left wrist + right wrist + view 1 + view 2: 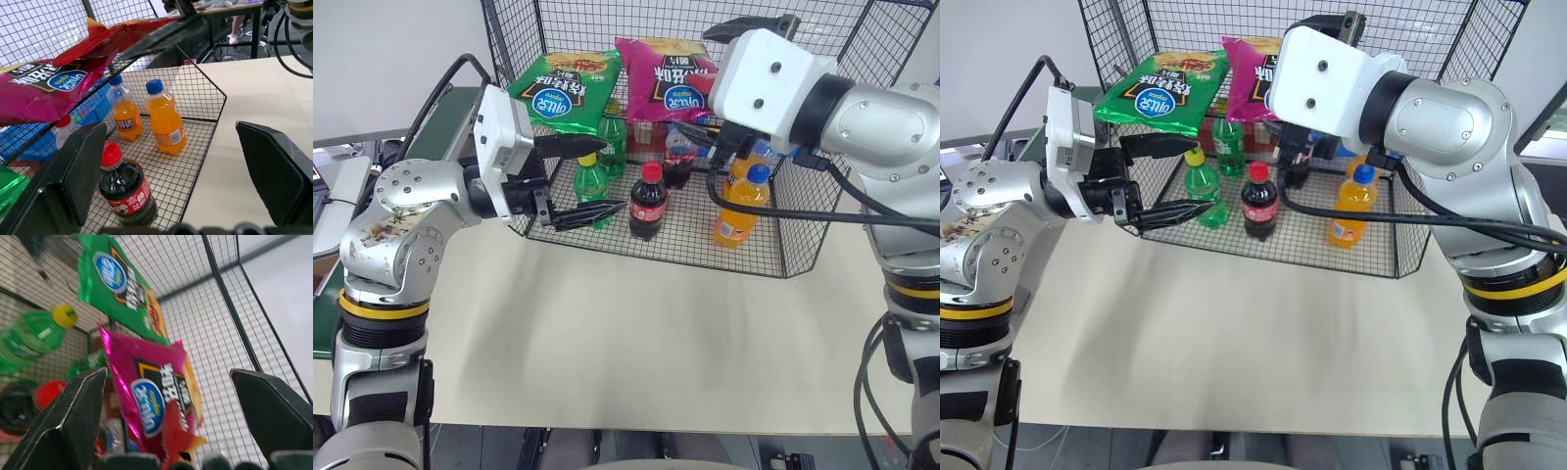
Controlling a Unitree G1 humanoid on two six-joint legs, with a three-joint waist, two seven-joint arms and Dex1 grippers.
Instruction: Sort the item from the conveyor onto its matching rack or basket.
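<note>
The flat glossy red chip bag [110, 39] lay up on the raised wire shelf [146, 66] of the large black wire-mesh cage [803, 235], at the shelf's right end, its crumpled edge overlapping the magenta chip bag [666, 78]; the green chip bag [566, 90] rested at the shelf's left end, just beside the magenta one. The right gripper [168, 372] was held level at the shelf's right end, close by the red bag, its two black fingers spread wide with nothing clamped between them; whether a finger touched the bag could not be told. The left gripper [615, 176] hung at the cage's front left corner, pointing across the cage front, its fingers likewise wide apart and empty. On the cage floor under the shelf stood a dark cola bottle with a red cap [647, 201] near the front edge, green soda bottles [591, 181] to its left, and two orange soda bottles with blue caps [741, 206] towards the front right corner. The cage sat at the far edge of the cream table [607, 323]; the dark green conveyor belt [435, 113] ran beyond the table's left edge, behind the left arm.
</note>
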